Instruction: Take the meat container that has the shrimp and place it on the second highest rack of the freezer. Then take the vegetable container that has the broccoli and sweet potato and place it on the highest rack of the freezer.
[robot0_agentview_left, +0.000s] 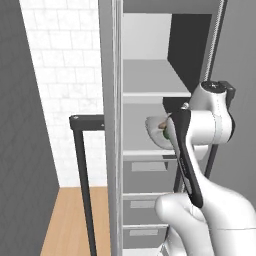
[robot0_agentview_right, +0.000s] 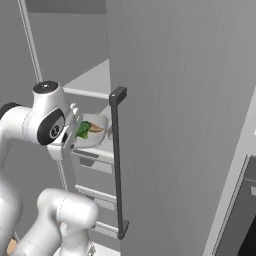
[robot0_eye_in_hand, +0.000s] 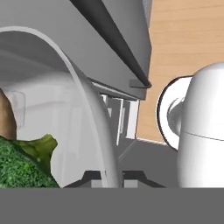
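Observation:
My gripper (robot0_agentview_right: 75, 133) is shut on the rim of the vegetable container (robot0_agentview_right: 95, 131), a pale round bowl held inside the open freezer (robot0_agentview_left: 150, 45). Green broccoli (robot0_agentview_right: 82, 129) and an orange sweet potato (robot0_agentview_right: 96, 128) lie in it. In the hand view the bowl's rim (robot0_eye_in_hand: 89, 100) runs down between my fingertips, beside the broccoli (robot0_eye_in_hand: 22, 170). The bowl (robot0_agentview_left: 154, 131) hangs below the front edge of the highest rack (robot0_agentview_left: 150, 80) and just above the second highest rack (robot0_agentview_left: 145, 155). The meat container and the shrimp are out of view.
The freezer's open door (robot0_agentview_right: 190, 125) stands close on the right with its long black bar handle (robot0_agentview_right: 116, 165). Grey drawer fronts (robot0_agentview_left: 145, 205) sit below the shelves. A dark oven front (robot0_agentview_right: 242, 215) is at the lower right. White tiled wall (robot0_agentview_left: 65, 75) and wooden floor (robot0_agentview_left: 65, 220) lie to the left.

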